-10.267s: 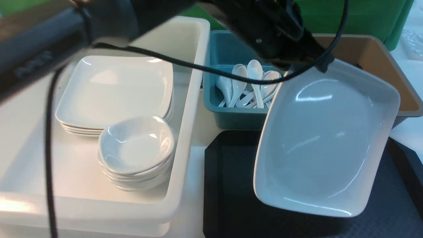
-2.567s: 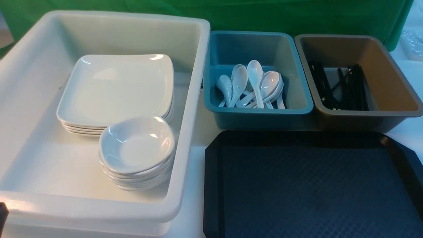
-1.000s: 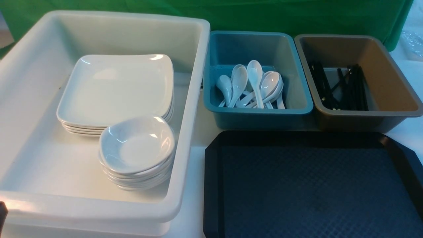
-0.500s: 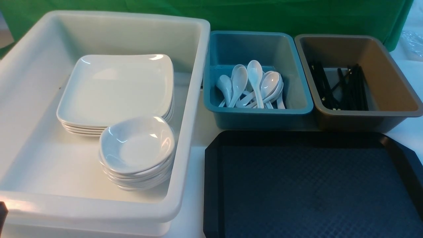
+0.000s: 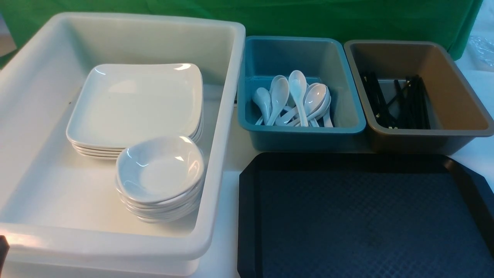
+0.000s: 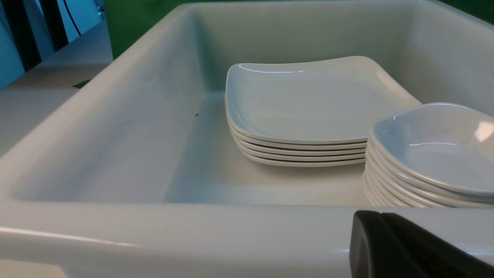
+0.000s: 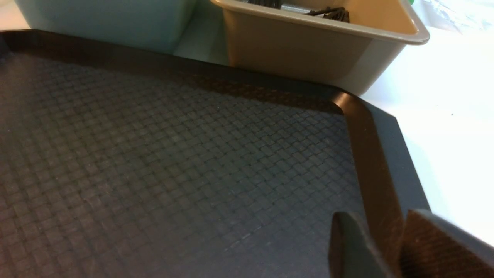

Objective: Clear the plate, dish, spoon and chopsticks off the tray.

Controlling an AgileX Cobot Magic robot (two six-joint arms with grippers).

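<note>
On the near right of the white table [image 5: 227, 154] lies the tray [image 5: 362, 220], its black diamond-textured surface bare from rim to rim and carrying no writing; no readable label or brand shows on anything in any view. Just beyond its far edge stand two bins side by side: a teal bin [image 5: 301, 135] holding a loose heap of white spoons [image 5: 297, 98], and a brown bin [image 5: 455, 96] with a bundle of black chopsticks [image 5: 397, 102] lying lengthwise in it. To the left of the tray, just beside it, sits a big white tub [image 5: 224, 116]. Inside it, a stack of square white plates [image 5: 135, 104] rests toward the far side, the top plate lying flat, and a stack of small rounded dishes [image 5: 160, 170] stands in front of it, touching or nearly touching the plates' near edge. A green backdrop [image 5: 308, 15] closes the scene behind the bins. Nothing stands over the tray or the containers in the front view; only the left gripper's dark tip reaches into it, at the lower left edge. The left gripper [image 6: 405, 251] shows as a dark finger at the tub's near rim in its wrist view; its jaws are closed together and hold nothing. The right gripper [image 7: 386, 247] hangs over the tray's right edge near the corner, its two fingers [image 7: 347, 247] standing slightly apart with only the tray's rim seen between them, gripping nothing.
</note>
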